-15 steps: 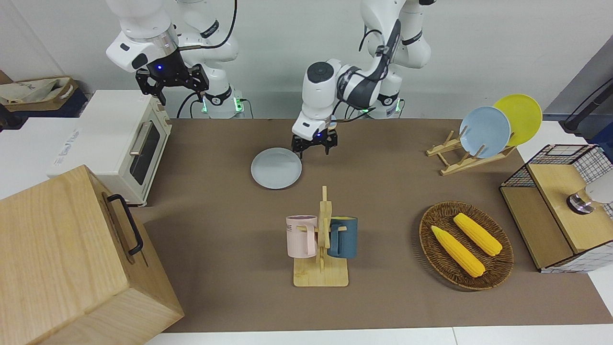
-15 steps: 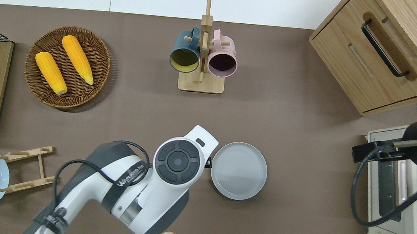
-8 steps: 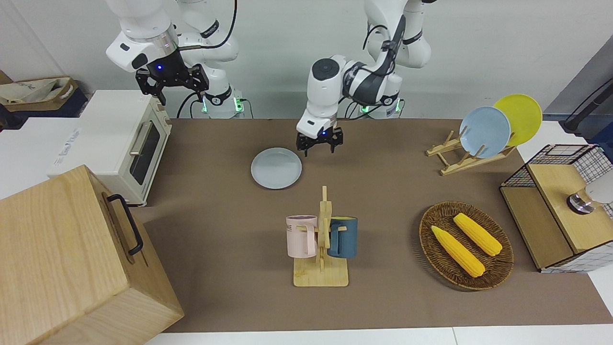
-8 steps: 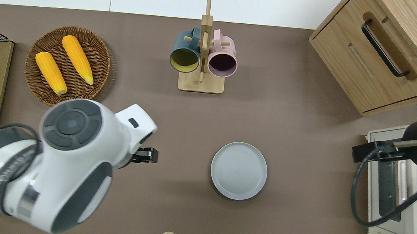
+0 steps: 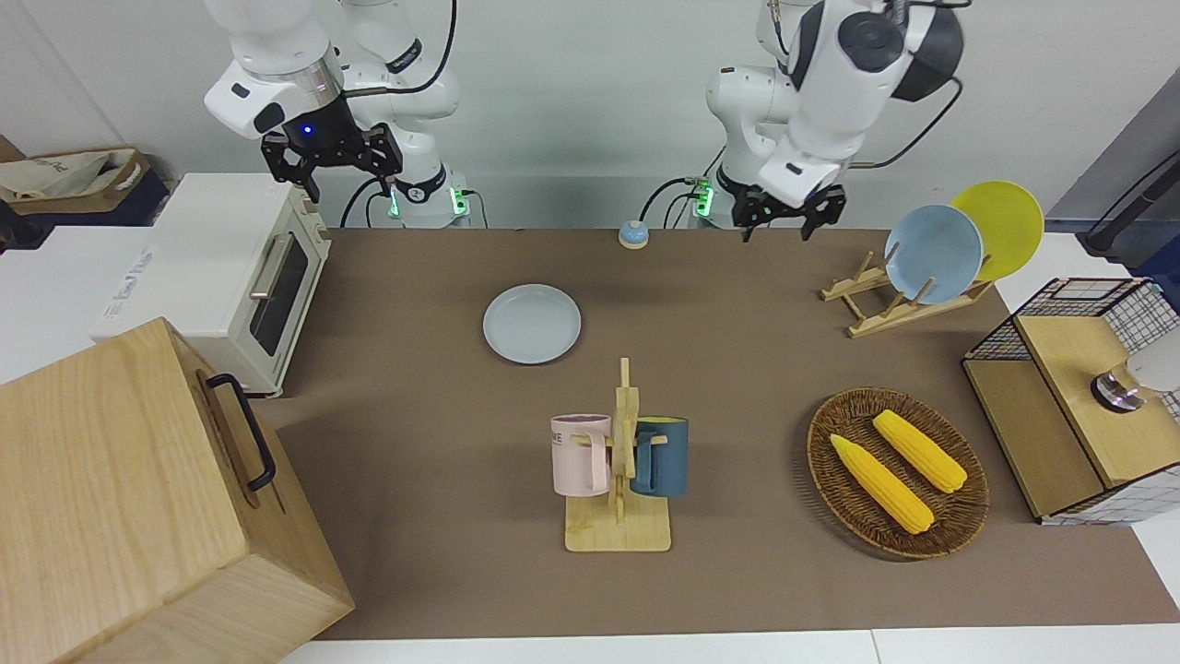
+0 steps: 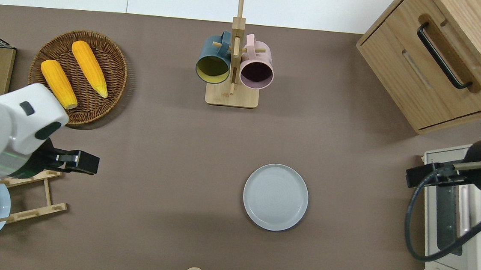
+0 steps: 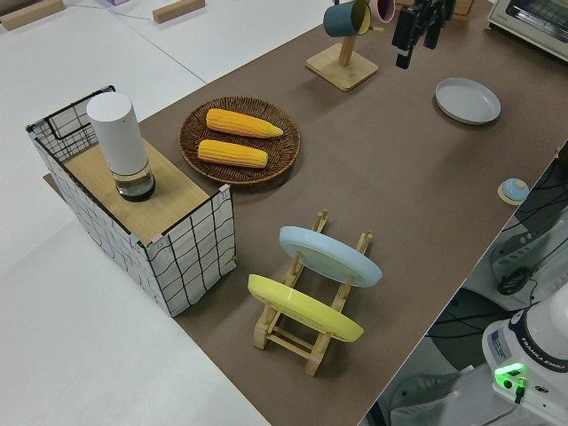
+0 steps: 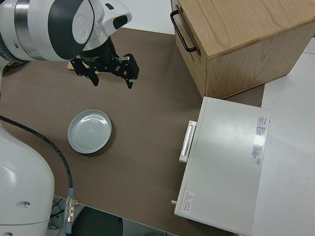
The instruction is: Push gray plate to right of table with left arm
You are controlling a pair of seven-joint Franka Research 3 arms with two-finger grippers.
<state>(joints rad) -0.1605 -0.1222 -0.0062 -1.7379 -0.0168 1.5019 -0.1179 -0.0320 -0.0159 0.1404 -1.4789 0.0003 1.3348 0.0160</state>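
The gray plate lies flat on the brown table, toward the right arm's end of its middle; it also shows in the overhead view and the right side view. My left gripper is open and empty, raised in the air. In the overhead view it is over the table next to the wooden plate rack, well apart from the plate. My right arm is parked, its gripper open and empty.
A toaster oven and a wooden cabinet stand at the right arm's end. A mug rack, a corn basket, a plate rack with blue and yellow plates, a wire-sided box and a small bell are also on the table.
My left gripper has left the gray plate's edge, risen and swung toward the left arm's end of the table. The plate has stayed in place. The right arm has not moved.
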